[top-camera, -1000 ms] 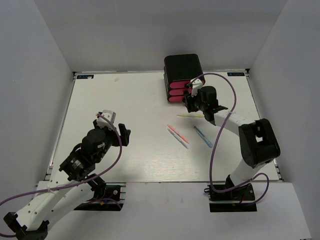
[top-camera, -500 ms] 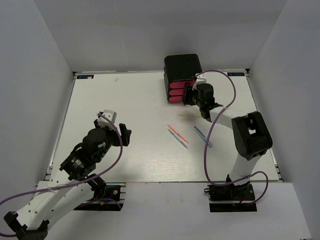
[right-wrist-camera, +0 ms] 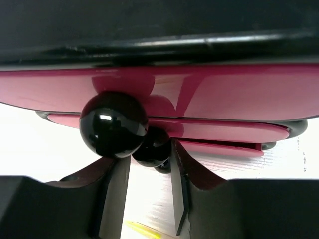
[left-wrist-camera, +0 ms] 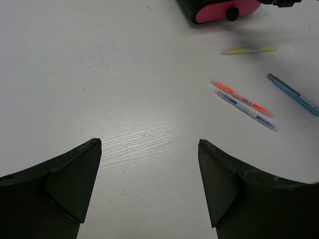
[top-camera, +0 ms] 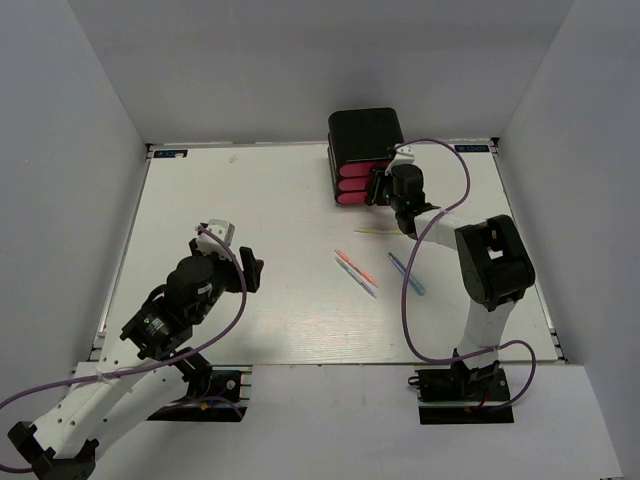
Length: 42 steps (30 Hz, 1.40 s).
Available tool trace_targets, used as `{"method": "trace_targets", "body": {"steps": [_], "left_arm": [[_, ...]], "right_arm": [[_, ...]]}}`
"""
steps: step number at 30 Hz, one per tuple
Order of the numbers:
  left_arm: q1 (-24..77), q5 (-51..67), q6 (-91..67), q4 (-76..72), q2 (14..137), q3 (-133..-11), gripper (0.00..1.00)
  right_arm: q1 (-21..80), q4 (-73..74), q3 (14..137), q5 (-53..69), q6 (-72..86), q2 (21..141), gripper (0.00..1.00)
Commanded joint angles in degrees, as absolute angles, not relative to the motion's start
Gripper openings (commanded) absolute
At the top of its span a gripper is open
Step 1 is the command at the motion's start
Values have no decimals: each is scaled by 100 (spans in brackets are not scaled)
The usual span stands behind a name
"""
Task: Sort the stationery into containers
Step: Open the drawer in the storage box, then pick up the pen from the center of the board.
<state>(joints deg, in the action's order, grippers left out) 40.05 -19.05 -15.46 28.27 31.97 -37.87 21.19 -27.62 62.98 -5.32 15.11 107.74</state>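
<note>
The black box (top-camera: pixel 365 133) with three pink-red drawers (top-camera: pixel 352 184) stands at the back of the table. My right gripper (top-camera: pixel 382 186) is right at the drawer fronts, narrowly open. In the right wrist view its fingers (right-wrist-camera: pixel 115 199) stand either side of the middle black knob (right-wrist-camera: pixel 152 147), with the top knob (right-wrist-camera: pixel 113 124) just above the left finger. I cannot tell if they touch. A yellow stick (top-camera: pixel 378 231), orange pen (top-camera: pixel 354 265), blue pen (top-camera: pixel 362 280) and light-blue pen (top-camera: pixel 406 273) lie on the table. My left gripper (top-camera: pixel 236 258) is open and empty at the left. No capsule-like pieces show.
The left wrist view shows the pens (left-wrist-camera: pixel 241 98) ahead and to the right, the yellow stick (left-wrist-camera: pixel 248 50) and the bottom drawer (left-wrist-camera: pixel 219 11) at the top. White walls enclose the white table (top-camera: pixel 250 210) on three sides.
My right gripper has moved back, from beside the yellow stick up to the drawer knobs. The left arm has barely moved.
</note>
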Motion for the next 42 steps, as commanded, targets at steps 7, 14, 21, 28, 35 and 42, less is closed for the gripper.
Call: {"method": "trace_targets", "body": {"steps": [7, 14, 21, 28, 35, 42], "left_arm": [[3981, -1872, -1494, 2777, 3199, -3850, 88], [3981, -1819, -1494, 2777, 3199, -3850, 88], [3981, -1819, -1494, 2777, 3199, -3850, 88], [3981, -1714, -1441, 2777, 3199, -3850, 88], [3981, -1653, -1441, 2725, 3199, -3850, 88], [3981, -1600, -1441, 2725, 3146, -3850, 88]], "right_arm": [[2030, -3630, 5064, -343, 1600, 9862, 21], [2030, -3586, 4825, -150, 1249, 9404, 62], [2039, -3235, 4799, 299, 1021, 9194, 72], [2013, -2288, 4553, 754, 292, 8606, 59], [2013, -968, 4456, 1178, -1060, 8297, 12], [2013, 339, 4438, 774, -1959, 8095, 48]]}}
